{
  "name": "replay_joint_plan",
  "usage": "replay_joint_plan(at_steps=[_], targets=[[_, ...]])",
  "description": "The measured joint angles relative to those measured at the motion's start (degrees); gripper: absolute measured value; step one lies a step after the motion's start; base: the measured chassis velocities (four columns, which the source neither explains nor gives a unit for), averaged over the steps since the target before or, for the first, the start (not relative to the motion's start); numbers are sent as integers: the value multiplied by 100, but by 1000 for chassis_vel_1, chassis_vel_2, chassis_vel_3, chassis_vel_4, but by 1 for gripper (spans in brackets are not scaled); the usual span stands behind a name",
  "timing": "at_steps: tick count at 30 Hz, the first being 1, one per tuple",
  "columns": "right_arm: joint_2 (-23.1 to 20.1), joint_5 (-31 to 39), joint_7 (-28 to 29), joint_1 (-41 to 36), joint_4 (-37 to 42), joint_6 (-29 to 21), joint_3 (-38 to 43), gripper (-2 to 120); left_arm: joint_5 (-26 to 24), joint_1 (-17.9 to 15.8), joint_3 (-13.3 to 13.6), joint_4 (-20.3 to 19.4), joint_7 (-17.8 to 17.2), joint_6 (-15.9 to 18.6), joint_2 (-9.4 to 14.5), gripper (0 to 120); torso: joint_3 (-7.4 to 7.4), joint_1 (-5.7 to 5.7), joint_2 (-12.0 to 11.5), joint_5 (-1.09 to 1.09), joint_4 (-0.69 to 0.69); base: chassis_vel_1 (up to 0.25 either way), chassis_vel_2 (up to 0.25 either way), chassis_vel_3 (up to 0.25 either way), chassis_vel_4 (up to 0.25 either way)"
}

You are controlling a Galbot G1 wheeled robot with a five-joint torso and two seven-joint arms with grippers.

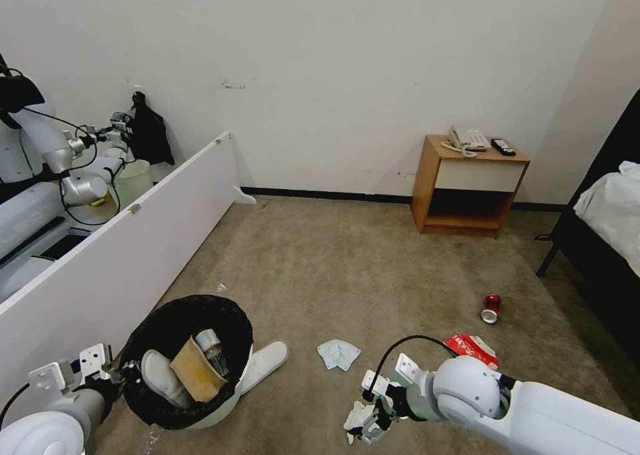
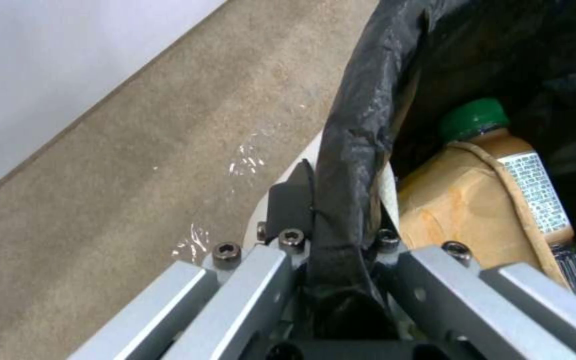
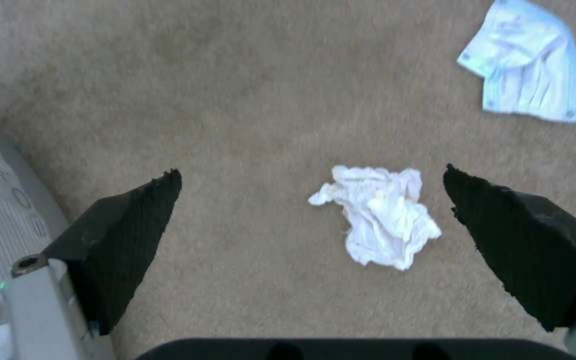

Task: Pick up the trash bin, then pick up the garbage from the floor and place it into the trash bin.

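The trash bin [image 1: 235, 390], white with a black bag over its rim, stands on the carpet at the lower left. My left gripper [image 1: 122, 373] is shut on its near rim, and the black liner [image 2: 348, 190] sits pinched between the fingers. Inside lie a white slipper [image 1: 159, 375], a brown cardboard scrap [image 2: 461, 205] and a green-capped bottle [image 2: 476, 118]. My right gripper [image 3: 311, 185] hangs open well above the floor, a crumpled white tissue [image 3: 378, 222] on the carpet below its fingers. A second slipper [image 1: 265, 363] leans against the bin.
A blue-white face mask [image 1: 338, 354], a red packet [image 1: 475, 348] and a red can [image 1: 491, 308] lie on the carpet. A long white board [image 1: 133, 242] runs along the left, with a pale bucket [image 1: 133, 178] behind it. A nightstand [image 1: 467, 188] and a bed [image 1: 610, 215] stand at the right.
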Motion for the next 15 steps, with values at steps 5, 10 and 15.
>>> replay_joint_plan(at_steps=[5,10,15], targets=[[27,-10,64,-68,-135,3,-31,100,3,-1,1,31,9,0,10,2,0,0,0,0,0,0,0,0,0],[25,-20,86,-118,-211,4,-31,100,4,-7,2,39,10,0,16,2,0,0,0,0,0,0,0,0,0],[22,-49,161,-313,-419,7,37,100,2,-10,11,54,11,0,28,2,0,0,0,1,0,0,0,0,0]])
